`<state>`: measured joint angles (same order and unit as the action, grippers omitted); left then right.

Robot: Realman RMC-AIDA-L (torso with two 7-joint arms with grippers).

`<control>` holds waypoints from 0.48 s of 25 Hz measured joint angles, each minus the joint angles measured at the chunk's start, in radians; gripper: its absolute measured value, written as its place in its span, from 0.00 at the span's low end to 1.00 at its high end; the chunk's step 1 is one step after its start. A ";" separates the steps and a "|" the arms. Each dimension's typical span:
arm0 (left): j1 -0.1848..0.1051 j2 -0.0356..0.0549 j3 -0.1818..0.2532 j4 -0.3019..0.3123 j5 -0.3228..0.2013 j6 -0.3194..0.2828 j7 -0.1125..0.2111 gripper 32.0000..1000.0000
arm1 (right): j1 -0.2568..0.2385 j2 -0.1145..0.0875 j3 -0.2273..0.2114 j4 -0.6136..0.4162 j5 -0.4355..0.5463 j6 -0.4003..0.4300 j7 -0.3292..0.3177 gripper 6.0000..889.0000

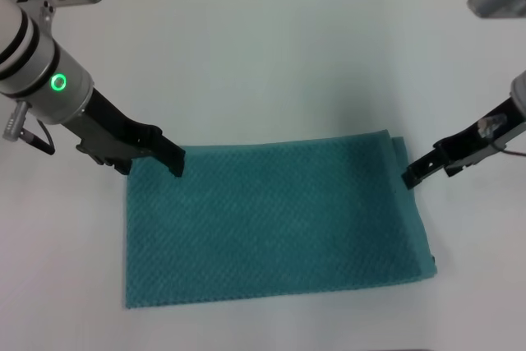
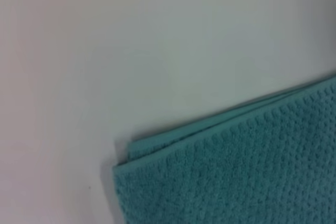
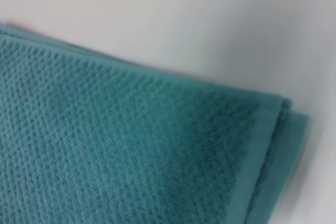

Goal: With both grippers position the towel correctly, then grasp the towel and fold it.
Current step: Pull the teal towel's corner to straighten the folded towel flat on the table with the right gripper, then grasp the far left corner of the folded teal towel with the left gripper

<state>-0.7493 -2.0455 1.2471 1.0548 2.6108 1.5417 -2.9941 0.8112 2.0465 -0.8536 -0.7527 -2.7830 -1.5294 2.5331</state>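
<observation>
Finger spacing on both grippers: wide. White table (image 1: 271,55) carries teal towel (image 1: 275,219), flat, layered. Left gripper (image 1: 174,162) at its far left corner; right gripper (image 1: 408,177) beside far right corner.

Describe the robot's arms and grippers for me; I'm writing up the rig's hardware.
Left arm: white-and-grey cylinder with dark bands, a glowing green ring and a thin cable loop beside it. Its black narrow left gripper ends in blunt tips. The black right gripper is equally slim, with a wire behind it, on a grey arm.
</observation>
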 joint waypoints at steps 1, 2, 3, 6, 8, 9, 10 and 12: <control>0.000 0.0005 0.000 0.000 0.000 0.000 0.000 0.89 | 0.001 -0.003 0.001 -0.009 -0.001 -0.009 0.003 0.96; 0.001 0.0006 0.000 0.000 0.000 0.001 0.001 0.89 | 0.003 -0.007 0.001 -0.017 -0.001 -0.018 0.007 0.96; 0.002 0.0007 0.000 0.000 0.000 0.001 0.001 0.89 | 0.005 -0.012 0.001 -0.024 -0.001 -0.027 0.011 0.96; 0.005 0.0008 0.000 -0.001 0.000 0.002 0.001 0.89 | 0.009 -0.021 0.004 -0.043 -0.001 -0.044 0.019 0.96; 0.006 0.0008 -0.001 -0.002 0.000 0.003 0.001 0.89 | 0.011 -0.022 0.002 -0.056 -0.001 -0.051 0.023 0.96; 0.007 0.0008 -0.001 -0.003 0.000 0.004 0.001 0.89 | 0.011 -0.022 0.001 -0.061 -0.001 -0.055 0.023 0.96; 0.007 0.0008 -0.001 -0.003 0.000 0.004 0.001 0.89 | 0.012 -0.022 0.000 -0.066 -0.001 -0.059 0.025 0.96; 0.007 0.0008 -0.001 -0.004 0.000 0.005 0.001 0.89 | 0.015 -0.023 -0.001 -0.074 -0.001 -0.068 0.030 0.96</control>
<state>-0.7425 -2.0447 1.2457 1.0509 2.6108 1.5462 -2.9927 0.8263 2.0238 -0.8550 -0.8269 -2.7842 -1.5970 2.5632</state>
